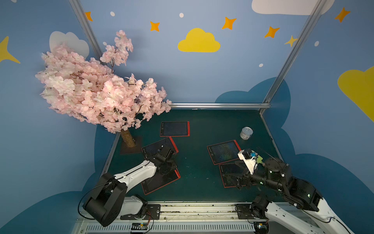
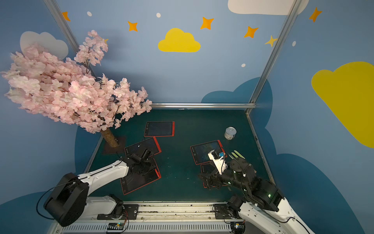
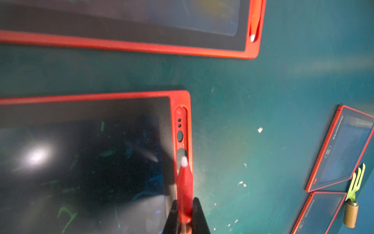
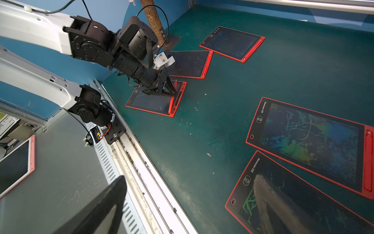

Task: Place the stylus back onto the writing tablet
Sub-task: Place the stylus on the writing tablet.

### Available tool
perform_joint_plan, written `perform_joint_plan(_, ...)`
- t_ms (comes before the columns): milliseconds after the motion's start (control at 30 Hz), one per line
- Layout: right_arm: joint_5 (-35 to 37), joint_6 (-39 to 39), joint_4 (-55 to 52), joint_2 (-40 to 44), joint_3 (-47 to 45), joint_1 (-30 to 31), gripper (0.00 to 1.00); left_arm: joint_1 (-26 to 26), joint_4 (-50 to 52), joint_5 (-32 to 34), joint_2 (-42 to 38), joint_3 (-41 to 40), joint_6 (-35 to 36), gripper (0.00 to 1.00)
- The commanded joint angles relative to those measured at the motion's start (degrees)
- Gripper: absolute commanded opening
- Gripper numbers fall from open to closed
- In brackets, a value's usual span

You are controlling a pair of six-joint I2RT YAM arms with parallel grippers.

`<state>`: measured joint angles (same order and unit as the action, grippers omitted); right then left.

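The left claw (image 3: 185,212) pinches the red stylus (image 3: 185,182), with its white tip pointing about 12 o'clock. The empty slot (image 3: 180,125) on the writing tablet (image 3: 81,113) lies just under the tip and runs the same way.

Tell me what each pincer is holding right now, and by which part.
The left pincer is shut on the red stylus, gripping its barrel well behind the white tip. The right pincer is open and holds nothing.
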<state>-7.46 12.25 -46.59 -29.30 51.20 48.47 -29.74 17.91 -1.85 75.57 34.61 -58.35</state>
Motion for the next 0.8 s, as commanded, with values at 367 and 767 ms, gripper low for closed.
perform_joint_plan(367,-1.0,0.6,-0.4,-0.3,-0.6,0.0,0.96,1.2,-0.8,-0.9,2.0,1.6,2.4,0.09)
perform_joint_plan(767,-1.4,0.4,-0.3,-1.0,-0.5,0.0,0.96,1.3,-1.7,-1.8,4.5,2.6,3.0,0.09)
